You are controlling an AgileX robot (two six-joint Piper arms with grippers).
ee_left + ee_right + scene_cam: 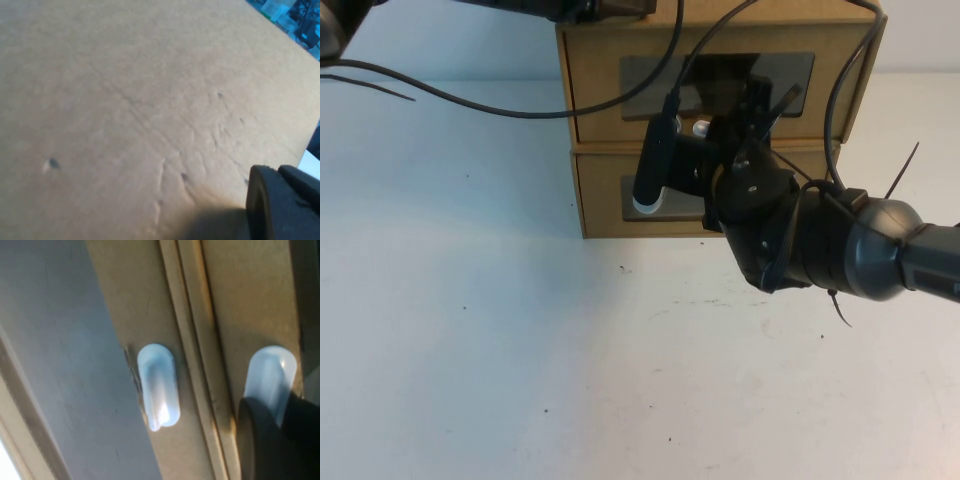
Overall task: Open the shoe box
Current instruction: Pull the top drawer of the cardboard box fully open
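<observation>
Right gripper point(725, 135) sits before the stacked shoe boxes point(595, 195), upper centre; only its wrist view shows two white handles point(159, 387). Left gripper point(282, 202) hangs over bare cardboard point(125, 100). Jaw width unclear for both.

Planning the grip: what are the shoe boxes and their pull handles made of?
Shoe boxes: matte brown cardboard, seemingly; creased, dull surface. Pull handles: glossy translucent plastic, probably; they catch light. Right end effector is at the handles; left end effector is over the top box.
</observation>
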